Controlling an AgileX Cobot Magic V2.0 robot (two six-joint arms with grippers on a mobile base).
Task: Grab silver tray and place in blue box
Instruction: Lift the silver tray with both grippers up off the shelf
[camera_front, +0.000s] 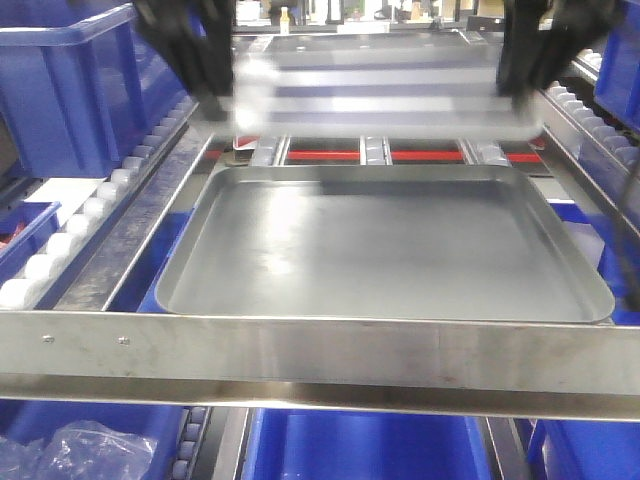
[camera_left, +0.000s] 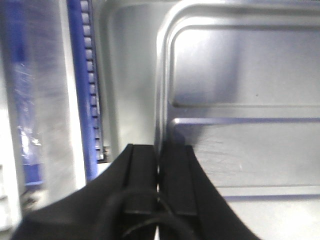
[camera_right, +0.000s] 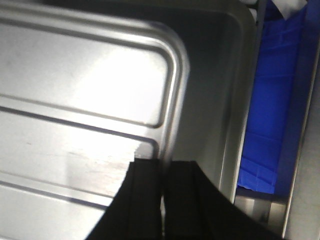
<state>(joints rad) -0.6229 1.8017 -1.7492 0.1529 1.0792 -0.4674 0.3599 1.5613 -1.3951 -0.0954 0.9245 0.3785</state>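
Observation:
The silver tray (camera_front: 370, 95), shiny with long embossed lines, hangs motion-blurred in the air at the back of the front view, held level between both grippers. My left gripper (camera_front: 215, 105) is shut on its left rim, as the left wrist view shows (camera_left: 159, 150), with the tray's floor (camera_left: 240, 90) to the right of the jaws. My right gripper (camera_front: 520, 95) is shut on its right rim (camera_right: 162, 167), with the tray's floor (camera_right: 75, 100) to the left. A large deep blue box (camera_front: 70, 90) stands at the upper left.
A larger, duller grey tray (camera_front: 385, 245) lies on the steel roller frame (camera_front: 320, 350) directly below the held tray; it also shows in the wrist views (camera_left: 130, 75) (camera_right: 215, 75). White rollers (camera_front: 60, 245) run along the left. More blue bins (camera_front: 360, 445) sit underneath and another at the right (camera_front: 620, 60).

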